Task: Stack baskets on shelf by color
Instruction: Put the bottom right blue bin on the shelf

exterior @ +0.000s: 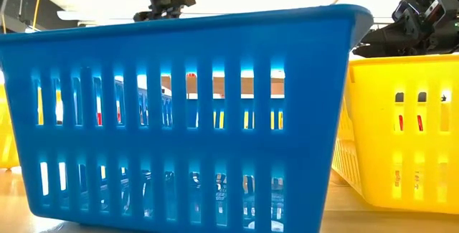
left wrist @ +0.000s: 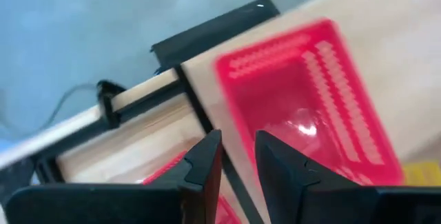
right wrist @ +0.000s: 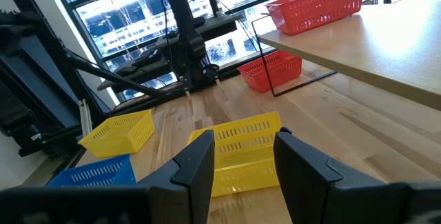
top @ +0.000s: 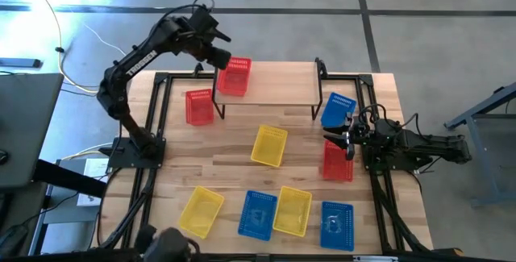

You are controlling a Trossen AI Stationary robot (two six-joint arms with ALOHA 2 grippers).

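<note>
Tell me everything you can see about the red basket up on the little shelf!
The red basket is small, shallow and rectangular, looks like plastic, with rows of slots in its walls. It sits upright and empty at the left end of the shelf, slightly askew, one edge poking past the shelf's side. The left claw hangs just above its left edge, fingers a little apart and holding nothing. Only the wooden shelf top touches it.

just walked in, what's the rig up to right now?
Sorting mesh plastic baskets by colour onto the low wooden shelf. One red perforated basket sits on the shelf's left end, with the left end effector right beside it, fingers slightly apart and empty. A second red basket waits on the table beside the shelf, a third lies near the right end effector, which rests open over the table. Yellow and blue baskets remain scattered on the table.
</note>
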